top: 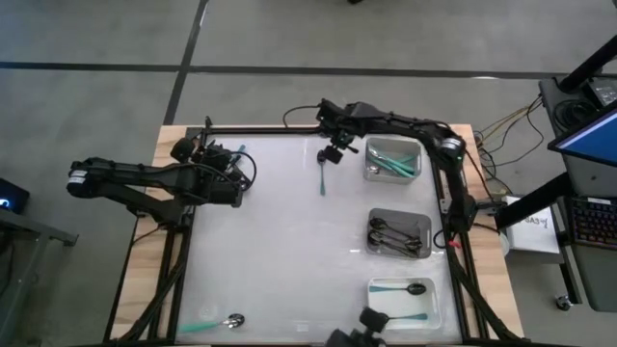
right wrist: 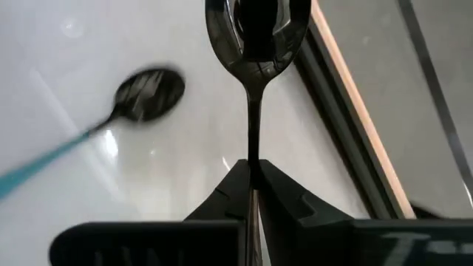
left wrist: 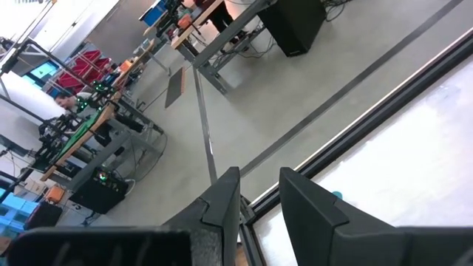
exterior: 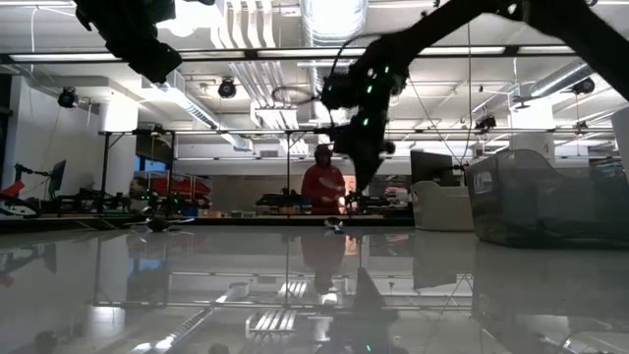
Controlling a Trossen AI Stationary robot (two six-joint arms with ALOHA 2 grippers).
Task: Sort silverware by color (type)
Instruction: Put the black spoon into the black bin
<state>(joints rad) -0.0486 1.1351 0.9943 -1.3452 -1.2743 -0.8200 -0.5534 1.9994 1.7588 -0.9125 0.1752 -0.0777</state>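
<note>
Gripping a dark spoon [right wrist: 255, 44], the right end effector [right wrist: 253, 174] hovers beside the teal-spoon tray [top: 393, 174].

a glossy white surface [top: 280, 251] with a pale wood rim stands on a grey concrete floor [top: 116, 58] crossed by dark seams. three rectangular trays line its right edge: a grey tray [top: 370, 166] near the far right corner, a second grey tray [top: 374, 220] at mid-edge, and a white tray [top: 436, 301] toward the near right corner. loose cables [top: 506, 123] trail past the right side, where a white paper [top: 533, 231] lies. across the room, a person in red [exterior: 322, 185] stands behind workbenches.
</note>
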